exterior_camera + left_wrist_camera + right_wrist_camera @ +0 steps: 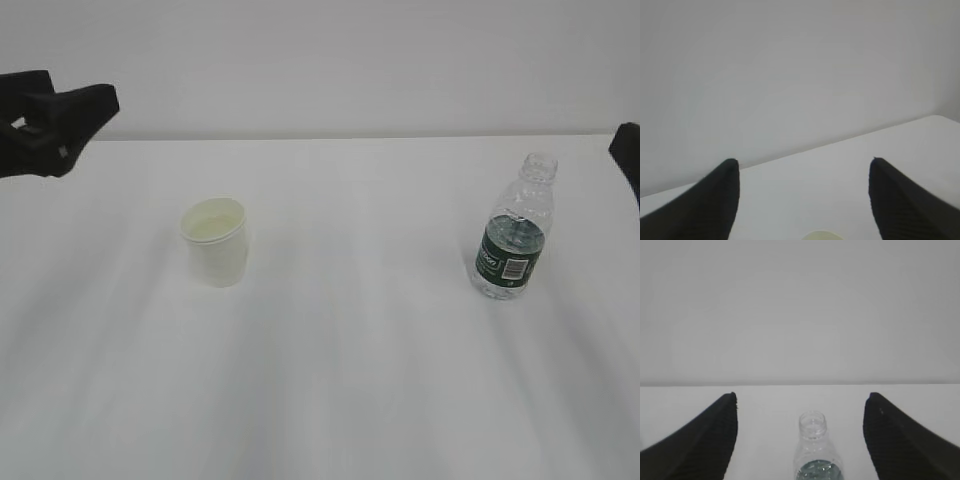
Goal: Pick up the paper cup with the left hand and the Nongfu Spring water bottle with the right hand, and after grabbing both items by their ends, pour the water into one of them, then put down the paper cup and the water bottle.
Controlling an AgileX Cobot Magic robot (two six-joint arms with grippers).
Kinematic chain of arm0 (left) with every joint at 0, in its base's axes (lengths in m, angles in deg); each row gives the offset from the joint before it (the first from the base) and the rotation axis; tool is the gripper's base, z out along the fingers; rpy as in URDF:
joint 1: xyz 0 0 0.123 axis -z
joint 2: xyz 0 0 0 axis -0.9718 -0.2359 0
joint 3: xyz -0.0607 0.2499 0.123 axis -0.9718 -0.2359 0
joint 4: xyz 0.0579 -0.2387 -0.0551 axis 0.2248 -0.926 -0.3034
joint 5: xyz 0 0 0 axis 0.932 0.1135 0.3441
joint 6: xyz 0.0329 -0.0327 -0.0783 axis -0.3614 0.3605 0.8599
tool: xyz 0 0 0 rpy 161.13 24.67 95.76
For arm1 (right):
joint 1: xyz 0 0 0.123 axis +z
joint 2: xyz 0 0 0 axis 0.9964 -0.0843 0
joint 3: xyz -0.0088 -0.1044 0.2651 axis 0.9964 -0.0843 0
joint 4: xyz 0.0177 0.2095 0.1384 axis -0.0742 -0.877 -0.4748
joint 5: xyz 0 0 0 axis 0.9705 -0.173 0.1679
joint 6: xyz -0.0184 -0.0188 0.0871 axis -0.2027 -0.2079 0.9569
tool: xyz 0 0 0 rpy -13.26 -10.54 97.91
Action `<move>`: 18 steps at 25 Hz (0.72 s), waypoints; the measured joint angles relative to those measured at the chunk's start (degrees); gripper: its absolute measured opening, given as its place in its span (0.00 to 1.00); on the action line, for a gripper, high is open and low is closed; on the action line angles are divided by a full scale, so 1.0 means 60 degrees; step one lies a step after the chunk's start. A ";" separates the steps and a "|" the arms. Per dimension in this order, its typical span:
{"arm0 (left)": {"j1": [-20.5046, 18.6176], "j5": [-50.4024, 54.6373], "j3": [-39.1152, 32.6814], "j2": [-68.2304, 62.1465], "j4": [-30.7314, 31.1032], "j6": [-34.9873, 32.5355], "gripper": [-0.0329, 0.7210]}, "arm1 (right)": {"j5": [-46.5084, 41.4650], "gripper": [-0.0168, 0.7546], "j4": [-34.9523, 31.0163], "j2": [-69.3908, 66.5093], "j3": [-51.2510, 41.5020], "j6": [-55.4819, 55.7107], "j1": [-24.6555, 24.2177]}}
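Bare worktop (330, 400) lay nearest you; beyond it the paper cup (217, 241) and the Nongfu Spring water bottle (515, 232) stood upright, ungrasped, well apart, so with both jaws wide open and empty, the left hand (803, 200) and the right hand (800, 437) needed to advance and close.

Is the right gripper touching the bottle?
Apart. In the right wrist view the bottle stands free between the open fingers of the right gripper, with bare table on both sides.

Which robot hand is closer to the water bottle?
Right. The right hand sits just beside the water bottle at the table's right edge; the left hand is far across, beyond the paper cup.
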 joint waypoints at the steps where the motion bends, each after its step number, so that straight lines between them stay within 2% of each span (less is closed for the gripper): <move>1: 0.0000 0.0301 0.0000 0.0363 0.0022 0.0084 0.81 | -0.0339 0.78 -0.0226 0.0262 0.0140 -0.0134 0.0000; 6: 0.0000 0.2351 -0.0039 0.2219 0.0022 0.0511 0.80 | -0.1779 0.78 -0.1123 0.1506 0.0690 -0.0432 0.0000; 11: 0.0000 0.5132 -0.0073 0.4688 0.0022 0.0662 0.80 | -0.3383 0.78 -0.1775 0.2508 0.1062 -0.1020 0.0000; 18: 0.0000 0.8150 -0.0073 0.7767 -0.0013 0.0683 0.79 | -0.5353 0.78 -0.1910 0.3460 0.1636 -0.1216 0.0000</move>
